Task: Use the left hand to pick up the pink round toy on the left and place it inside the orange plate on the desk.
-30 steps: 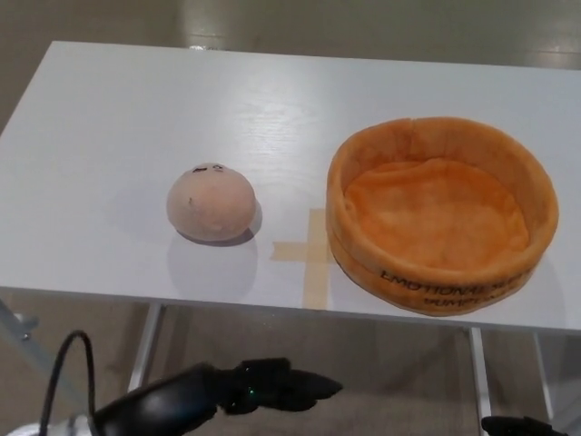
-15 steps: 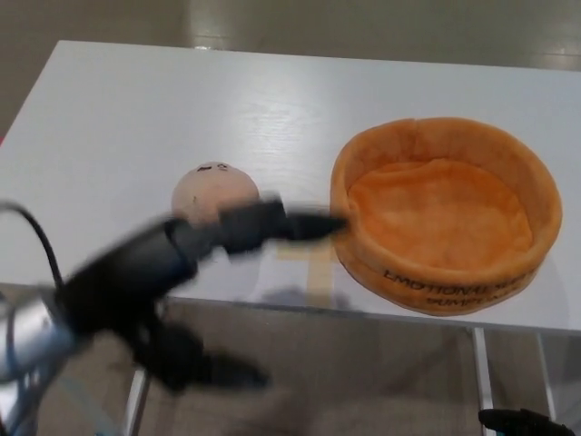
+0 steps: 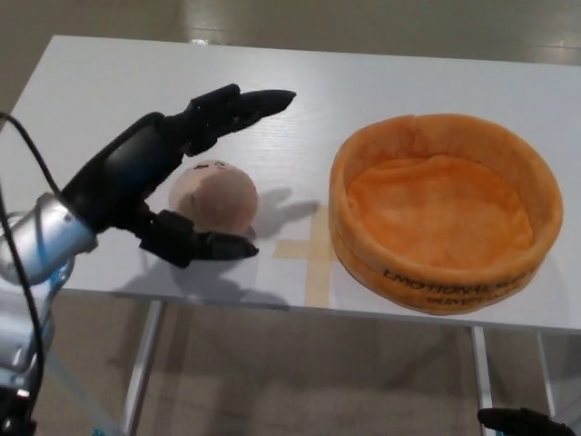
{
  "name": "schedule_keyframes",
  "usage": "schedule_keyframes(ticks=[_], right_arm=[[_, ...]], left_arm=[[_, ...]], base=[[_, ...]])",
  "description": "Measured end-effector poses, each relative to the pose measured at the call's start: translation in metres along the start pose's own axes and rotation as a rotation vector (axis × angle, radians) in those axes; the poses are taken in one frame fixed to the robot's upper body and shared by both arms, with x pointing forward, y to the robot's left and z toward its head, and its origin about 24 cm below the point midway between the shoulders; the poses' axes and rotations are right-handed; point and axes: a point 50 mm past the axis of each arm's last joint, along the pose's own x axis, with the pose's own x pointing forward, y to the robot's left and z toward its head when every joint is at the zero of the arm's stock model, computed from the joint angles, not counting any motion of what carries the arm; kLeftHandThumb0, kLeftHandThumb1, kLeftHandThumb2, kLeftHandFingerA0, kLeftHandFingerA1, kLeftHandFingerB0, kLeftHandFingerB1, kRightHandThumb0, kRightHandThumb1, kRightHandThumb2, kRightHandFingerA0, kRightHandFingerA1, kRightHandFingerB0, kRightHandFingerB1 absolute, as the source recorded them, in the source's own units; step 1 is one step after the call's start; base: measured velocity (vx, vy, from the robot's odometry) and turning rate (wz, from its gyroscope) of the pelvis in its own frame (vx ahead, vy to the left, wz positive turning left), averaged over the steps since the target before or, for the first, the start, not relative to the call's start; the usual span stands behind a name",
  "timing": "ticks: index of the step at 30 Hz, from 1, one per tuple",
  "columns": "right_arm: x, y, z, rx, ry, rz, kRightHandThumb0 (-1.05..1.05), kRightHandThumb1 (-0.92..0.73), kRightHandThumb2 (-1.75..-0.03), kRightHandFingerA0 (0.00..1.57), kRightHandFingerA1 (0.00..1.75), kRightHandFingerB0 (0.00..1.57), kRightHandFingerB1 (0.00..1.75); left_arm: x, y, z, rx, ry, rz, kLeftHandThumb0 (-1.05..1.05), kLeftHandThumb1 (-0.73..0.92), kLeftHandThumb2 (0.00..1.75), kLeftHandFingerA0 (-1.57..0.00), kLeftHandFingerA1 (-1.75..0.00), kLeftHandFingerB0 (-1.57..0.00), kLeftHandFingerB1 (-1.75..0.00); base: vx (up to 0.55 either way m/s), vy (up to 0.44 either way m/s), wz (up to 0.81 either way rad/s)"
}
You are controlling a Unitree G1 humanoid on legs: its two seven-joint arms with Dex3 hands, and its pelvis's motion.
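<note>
Nearest, low at the right edge: only a dark sliver of the right hand (image 3: pixel 522 420), below the desk (image 3: pixel 109 82), too little to tell open or closed. At the near left: up from under the desk edge within the last second, and now over the desktop, the left hand (image 3: pixel 145 177), open, gripping nothing. Spread wide, with the thumb (image 3: pixel 204 245) low on the near side of the pink toy (image 3: pixel 221 195) and the two fingers (image 3: pixel 241 102) stretched out above and beyond its far side, pointing right. Hard to say whether touching the toy yet; looks close around its left flank, not closed on it. No change in the toy's place: upright on the desk, face marks on top, left of the tape cross (image 3: pixel 313 256), clearly apart from the orange plate (image 3: pixel 436 272). No change in the plate either: to the right, empty, soft rim standing. Meaning for the task, as a judgement: reach nearly done, grasp not begun, lift and carry to the right all left to do. Next, probably a little lower and further in, then closing thumb and fingers across the round body. Risk: a soft, round toy likely to roll or squeeze out toward the right if pinched off-centre. Farther back: bare white desktop, then floor.
</note>
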Motion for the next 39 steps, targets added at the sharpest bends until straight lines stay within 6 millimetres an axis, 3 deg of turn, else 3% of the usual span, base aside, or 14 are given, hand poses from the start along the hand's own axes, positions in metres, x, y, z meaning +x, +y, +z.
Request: schedule_keyframes(ticks=[2, 18, 23, 24, 27, 29, 30, 31, 32, 33, 35, 37, 38, 39], right_arm=[[0.0, 0.0, 0.0, 0.0, 0.0, 0.0, -0.28, -0.54, -0.55, 0.73, 0.67, 0.72, 0.55], [0.0, 0.0, 0.0, 0.007, 0.0, 0.001, -0.25, -0.55, -0.56, 0.74, 0.69, 0.72, 0.56], [0.0, 0.0, 0.0, 0.011, 0.001, 0.002, -0.24, -0.55, -0.56, 0.75, 0.67, 0.71, 0.57], [0.0, 0.0, 0.0, 0.012, 0.001, 0.003, -0.25, -0.55, -0.56, 0.75, 0.67, 0.71, 0.56], [0.0, 0.0, 0.0, 0.015, 0.002, 0.006, -0.26, -0.55, -0.56, 0.73, 0.67, 0.71, 0.57], [0.0, 0.0, 0.0, 0.016, 0.002, 0.007, -0.26, -0.54, -0.56, 0.73, 0.66, 0.72, 0.57], [0.0, 0.0, 0.0, 0.017, 0.002, 0.008, -0.25, -0.55, -0.56, 0.74, 0.67, 0.72, 0.57], [0.0, 0.0, 0.0, 0.018, 0.003, 0.008, -0.25, -0.55, -0.56, 0.73, 0.67, 0.71, 0.57], [0.0, 0.0, 0.0, 0.02, 0.003, 0.009, -0.25, -0.55, -0.56, 0.73, 0.67, 0.71, 0.57], [0.0, 0.0, 0.0, 0.02, 0.003, 0.009, -0.25, -0.54, -0.56, 0.74, 0.7, 0.72, 0.58], [0.0, 0.0, 0.0, 0.02, 0.004, 0.01, -0.25, -0.54, -0.56, 0.74, 0.7, 0.72, 0.58], [0.0, 0.0, 0.0, 0.021, 0.004, 0.011, -0.24, -0.55, -0.56, 0.73, 0.68, 0.72, 0.58], [0.0, 0.0, 0.0, 0.022, 0.004, 0.011, -0.24, -0.56, -0.56, 0.75, 0.67, 0.72, 0.56], [0.0, 0.0, -0.001, 0.023, 0.005, 0.011, -0.24, -0.56, -0.56, 0.75, 0.67, 0.72, 0.56]], left_arm=[[0.005, 0.001, -0.007, 0.027, 0.041, 0.002, -0.52, 0.38, 0.7, 0.0, 0.0, -0.08, -0.24], [0.029, -0.007, -0.056, 0.277, 0.349, -0.078, -0.58, 0.4, 0.77, 0.0, -0.01, -0.03, -0.2], [0.026, -0.013, -0.077, 0.371, 0.466, -0.118, -0.65, 0.4, 0.54, 0.0, -0.24, -0.05, -0.27], [0.025, -0.013, -0.08, 0.387, 0.482, -0.119, -0.53, 0.34, 0.77, -0.01, -0.24, -0.04, -0.3], [0.025, -0.015, -0.088, 0.445, 0.521, -0.121, -0.59, 0.38, 0.68, -0.1, -0.29, -0.09, -0.3], [0.025, -0.016, -0.089, 0.466, 0.528, -0.119, -0.29, 0.36, 0.89, 0.0, -0.48, 0.0, -0.47], [0.026, -0.017, -0.091, 0.486, 0.533, -0.115, -0.33, 0.61, 0.58, -0.4, -0.35, -0.31, -0.32], [0.026, -0.018, -0.092, 0.501, 0.537, -0.115, -0.27, 0.73, 0.61, -0.74, -0.64, -0.57, -0.36], [0.025, -0.019, -0.094, 0.532, 0.541, -0.11, -0.27, 0.73, 0.61, -0.74, -0.64, -0.57, -0.36], [0.025, -0.019, -0.095, 0.538, 0.541, -0.106, -0.24, 0.77, 0.63, -0.91, -1.09, -0.81, -0.44], [0.025, -0.02, -0.096, 0.556, 0.533, -0.087, -0.24, 0.77, 0.63, -0.91, -1.09, -0.81, -0.44], [0.027, -0.019, -0.095, 0.557, 0.513, -0.046, -0.27, 0.78, 0.64, -0.86, -1.27, -0.69, -0.42], [0.027, -0.02, -0.094, 0.555, 0.498, -0.019, -0.3, 0.79, 0.67, -0.75, -1.58, -0.83, -0.58], [0.027, -0.02, -0.094, 0.554, 0.485, 0.003, -0.3, 0.79, 0.67, -0.75, -1.58, -0.83, -0.58]], base=[[0.0, 0.0, 0.0], [0.0, 0.0, 0.0], [0.0, 0.0, 0.0], [0.0, 0.0, 0.0], [0.0, 0.0, 0.0], [0.0, 0.0, 0.0], [0.0, 0.0, 0.0], [0.0, 0.0, 0.0], [0.0, 0.0, 0.0], [0.0, 0.0, 0.0], [0.0, 0.0, 0.0], [0.0, 0.0, 0.0], [0.0, 0.0, 0.0], [0.0, 0.0, 0.0]])
